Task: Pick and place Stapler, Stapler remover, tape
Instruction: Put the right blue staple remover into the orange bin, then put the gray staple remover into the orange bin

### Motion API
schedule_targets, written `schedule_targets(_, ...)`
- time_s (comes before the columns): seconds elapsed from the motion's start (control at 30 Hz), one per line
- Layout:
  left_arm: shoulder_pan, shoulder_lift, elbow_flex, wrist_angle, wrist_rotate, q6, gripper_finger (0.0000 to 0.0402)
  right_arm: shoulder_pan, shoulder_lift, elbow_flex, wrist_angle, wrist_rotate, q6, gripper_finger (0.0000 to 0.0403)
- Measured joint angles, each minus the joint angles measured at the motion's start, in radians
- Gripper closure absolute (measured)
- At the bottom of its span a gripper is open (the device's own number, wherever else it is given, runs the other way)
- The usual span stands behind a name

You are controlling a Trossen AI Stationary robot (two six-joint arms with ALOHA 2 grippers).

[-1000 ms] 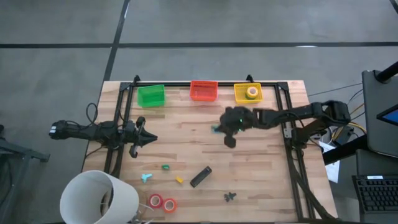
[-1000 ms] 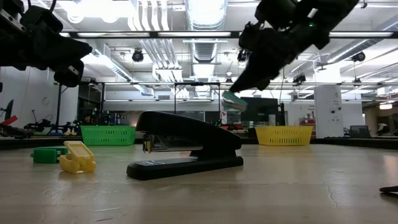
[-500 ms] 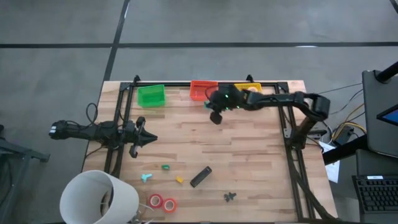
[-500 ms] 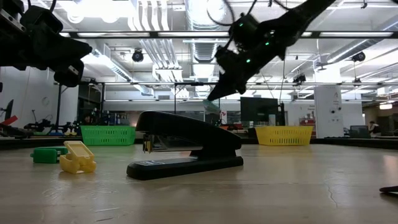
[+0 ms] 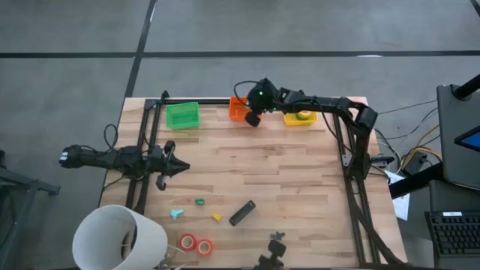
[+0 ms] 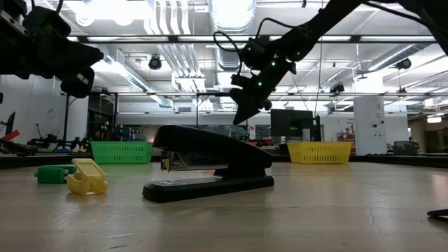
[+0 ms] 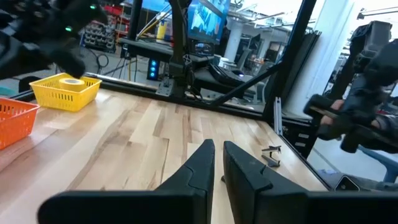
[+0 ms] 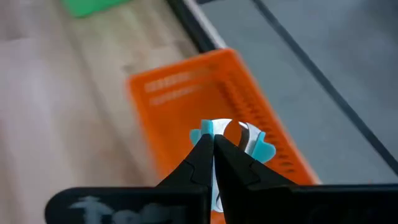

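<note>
My right gripper [image 5: 252,118] hangs over the orange basket [image 5: 238,111] at the far edge, shut on a teal stapler remover [image 8: 256,144]. The black stapler [image 5: 241,213] lies flat on its base on the near part of the table, also in the low view [image 6: 210,171]. Two red tape rolls [image 5: 195,244] lie flat near the front edge. A tape roll [image 5: 304,114] sits in the yellow basket [image 5: 289,118]. A small dark claw piece [image 5: 277,238] lies near the front. My left gripper [image 5: 183,167] waits shut at the table's left, level. My right gripper pinches the stapler remover between its two fingertips [image 8: 205,149]. Its teal wings [image 8: 266,149] and silver claws [image 8: 241,132] stick out past the tips. The fingers slant downward from the table's right side. The remover is lifted clear, above the orange basket.
A green basket [image 5: 181,115] stands left of the orange one. Small teal [image 5: 176,214], green [image 5: 199,201] and yellow [image 5: 216,217] pieces lie left of the stapler. A white round container [image 5: 120,238] stands at the near left corner. Black rails [image 5: 346,150] edge the table.
My right gripper has swung from over the table's middle toward the far edge and leftward, ending above the orange basket, tipping further downward. It has stayed shut on the teal stapler remover, which travelled with it clear of the table.
</note>
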Motion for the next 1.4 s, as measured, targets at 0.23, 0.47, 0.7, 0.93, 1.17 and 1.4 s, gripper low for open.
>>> schedule_targets(0.23, 0.000, 0.000, 0.000, 0.000, 0.000, 0.000, 0.0364, -0.034, 0.060, 0.008, -0.009, 0.002, 0.021, 0.0394)
schedule_targets(0.47, 0.000, 0.000, 0.000, 0.000, 0.000, 0.000, 0.0364, -0.033, 0.083, 0.008, -0.011, 0.002, 0.021, 0.0394)
schedule_targets(0.7, 0.000, 0.000, 0.000, 0.000, 0.000, 0.000, 0.0364, -0.033, 0.083, 0.005, -0.011, 0.002, 0.023, 0.0394)
schedule_targets(0.93, 0.000, 0.000, 0.000, 0.000, 0.000, 0.000, 0.0364, -0.033, 0.083, 0.004, -0.035, 0.000, 0.027, 0.0394)
schedule_targets(1.17, 0.000, 0.000, 0.000, 0.000, 0.000, 0.000, 0.0364, -0.034, 0.083, 0.003, -0.056, -0.022, 0.028, 0.0390)
schedule_targets(1.4, 0.000, 0.000, 0.000, 0.000, 0.000, 0.000, 0.0364, -0.032, 0.082, 0.003, -0.054, -0.025, 0.023, 0.0338)
